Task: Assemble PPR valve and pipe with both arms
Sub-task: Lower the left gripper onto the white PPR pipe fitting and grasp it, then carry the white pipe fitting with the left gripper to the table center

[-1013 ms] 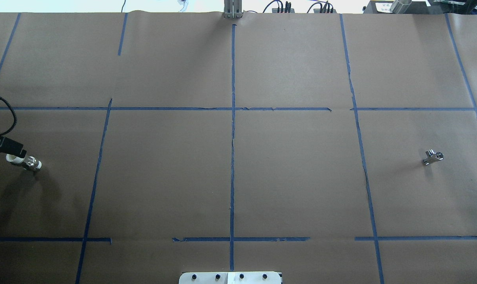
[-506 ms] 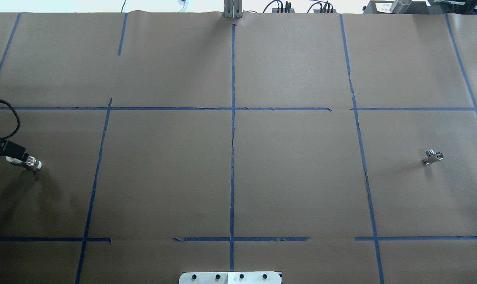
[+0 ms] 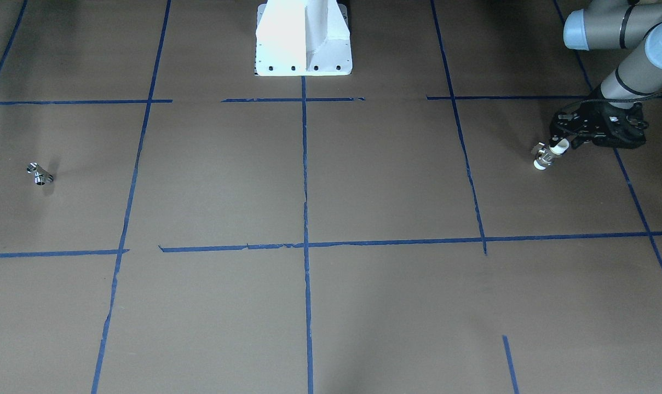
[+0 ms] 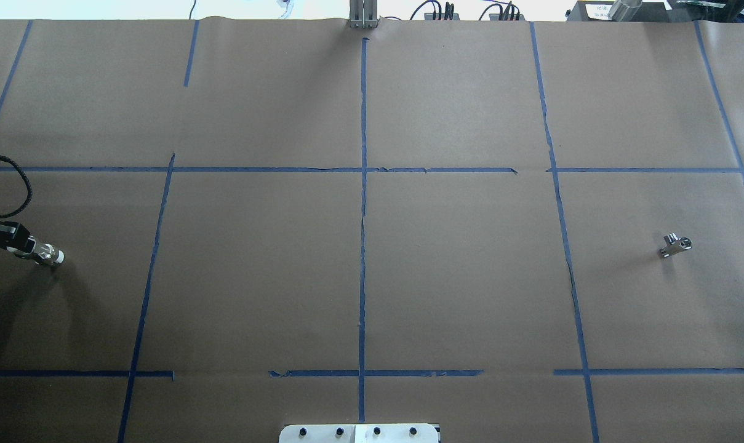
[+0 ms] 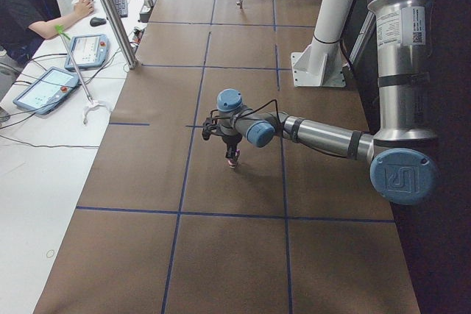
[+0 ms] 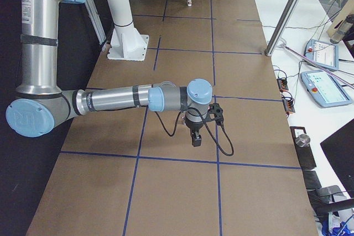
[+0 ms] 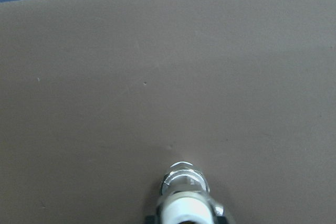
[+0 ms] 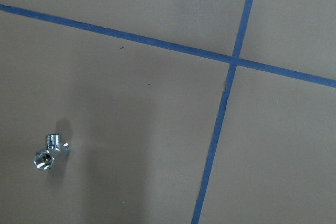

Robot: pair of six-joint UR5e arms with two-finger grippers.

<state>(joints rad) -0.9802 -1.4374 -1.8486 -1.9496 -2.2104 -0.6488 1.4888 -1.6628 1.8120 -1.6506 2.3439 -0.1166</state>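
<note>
Clearly white-ended PPR valve (image 3: 545, 157), silver middle, tiny chrome T-shaped pipe (image 3: 39, 175)

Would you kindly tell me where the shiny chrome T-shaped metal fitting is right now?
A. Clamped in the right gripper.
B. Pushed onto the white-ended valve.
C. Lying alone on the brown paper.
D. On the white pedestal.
C: the shiny chrome T-shaped fitting lies by itself on the brown paper, untouched by any gripper, far from the white-ended valve at the left gripper.
</note>
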